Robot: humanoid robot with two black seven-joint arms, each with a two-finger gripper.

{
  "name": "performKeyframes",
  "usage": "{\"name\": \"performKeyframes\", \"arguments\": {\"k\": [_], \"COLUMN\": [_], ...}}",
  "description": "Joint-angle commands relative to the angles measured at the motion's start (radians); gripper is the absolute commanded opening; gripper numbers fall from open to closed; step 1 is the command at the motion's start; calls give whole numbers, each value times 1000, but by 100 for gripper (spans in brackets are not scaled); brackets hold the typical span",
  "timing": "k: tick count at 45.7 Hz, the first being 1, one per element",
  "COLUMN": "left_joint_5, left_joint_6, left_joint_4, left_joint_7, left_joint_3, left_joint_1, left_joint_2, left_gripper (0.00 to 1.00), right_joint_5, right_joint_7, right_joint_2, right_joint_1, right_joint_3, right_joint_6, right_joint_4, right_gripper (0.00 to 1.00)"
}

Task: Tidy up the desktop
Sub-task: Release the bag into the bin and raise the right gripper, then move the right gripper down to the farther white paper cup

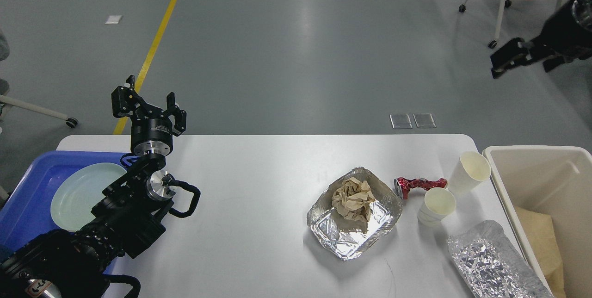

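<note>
The white desktop fills the lower part of the head view. On its right half lie a foil tray holding crumpled brown paper, a crushed red can, two white paper cups and a crumpled foil wrapper. My left gripper is open and empty, raised above the table's far left edge. My right gripper hangs dark at the upper right, above the floor and beyond the table; its two fingers are open, though blurred.
A blue tray with a pale green plate sits at the left edge, partly under my left arm. A cream bin with brown paper inside stands at the right edge. Wheeled chairs stand on the floor behind.
</note>
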Motion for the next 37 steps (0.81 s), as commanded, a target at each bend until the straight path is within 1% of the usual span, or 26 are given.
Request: {"name": "performKeyframes", "arguments": {"k": [1, 4, 11, 18, 22, 28, 31, 37], "left_joint_5": [0, 0, 0, 0, 0, 0, 0, 0], "left_joint_6": [0, 0, 0, 0, 0, 0, 0, 0], "left_joint_4": [0, 0, 0, 0, 0, 0, 0, 0], "left_joint_7": [0, 0, 0, 0, 0, 0, 0, 0], "left_joint_3": [0, 0, 0, 0, 0, 0, 0, 0], "left_joint_1": [1, 0, 1, 0, 1, 1, 1, 1], "left_joint_2": [0, 0, 0, 0, 0, 0, 0, 0], "left_gripper": [100, 100, 100, 100, 100, 100, 100, 100], "right_joint_5": [177, 246, 329, 400, 475, 480, 435, 277], "right_joint_7": [-4, -4, -5, -7, -10, -17, -33, -59], "right_joint_2": [51, 69, 72, 60, 61, 71, 69, 69], "right_joint_1": [201, 280, 413, 475, 496, 466, 400, 240], "right_joint_3": [16, 39, 129, 238, 263, 249, 243, 204], "right_joint_6": [91, 132, 137, 137, 137, 137, 137, 137], "right_joint_4": [175, 244, 348, 377, 377, 374, 370, 362], "right_gripper": [100, 100, 100, 100, 100, 100, 100, 100]}}
